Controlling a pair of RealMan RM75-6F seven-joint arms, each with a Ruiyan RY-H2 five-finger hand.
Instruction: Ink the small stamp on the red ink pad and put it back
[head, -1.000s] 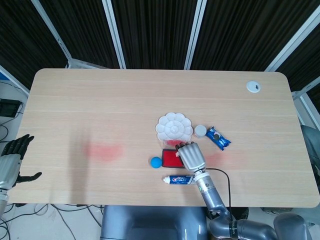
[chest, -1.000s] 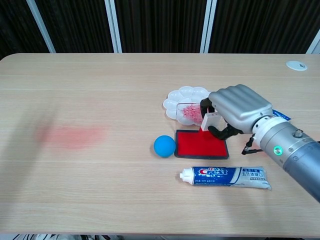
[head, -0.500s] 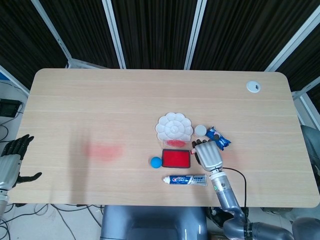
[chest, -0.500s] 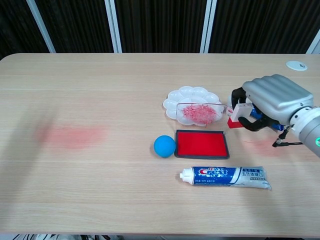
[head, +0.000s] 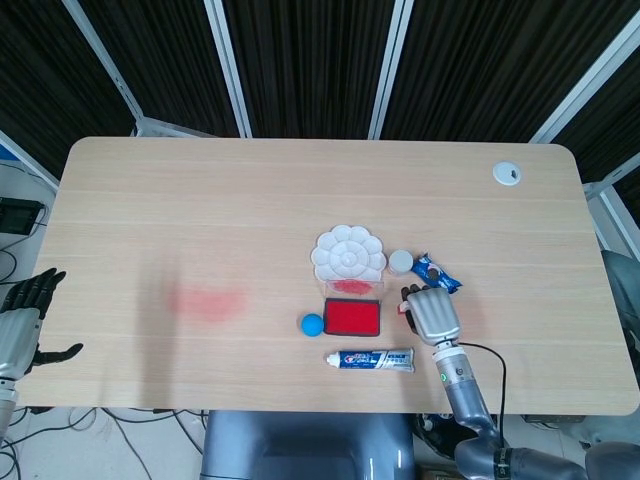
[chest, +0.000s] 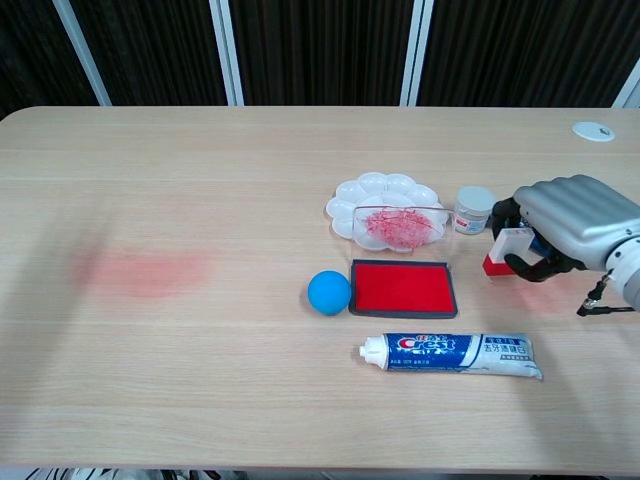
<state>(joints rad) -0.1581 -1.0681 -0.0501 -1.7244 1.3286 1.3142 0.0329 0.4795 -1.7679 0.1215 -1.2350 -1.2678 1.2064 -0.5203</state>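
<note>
Right hand (chest: 575, 215) is gripping the small stamp (chest: 507, 250), fingers (chest: 531, 268) curling around the stamp's white body, thumb on its near side. Stamp is showing a red base, tilting slightly, sitting just right of the red ink pad (chest: 403, 288) and apart from it; cannot tell if the base is touching the desk (chest: 200, 190). In the head view the right hand (head: 432, 315) is covering the stamp almost fully.

Ink pad is lying open, red face up. Blue ball (chest: 329, 292) is sitting just left of the pad. Toothpaste tube (chest: 452, 354) is lying just in front of the pad. White flower-shaped palette (chest: 375, 195) with a clear lid smeared red is sitting just behind the pad. Small white jar (chest: 474, 210) is standing behind and right of the pad, near the hand.

Left hand (head: 22, 325) is hanging far left of the pad, off the desk edge, fingers spread apart, holding nothing.
</note>
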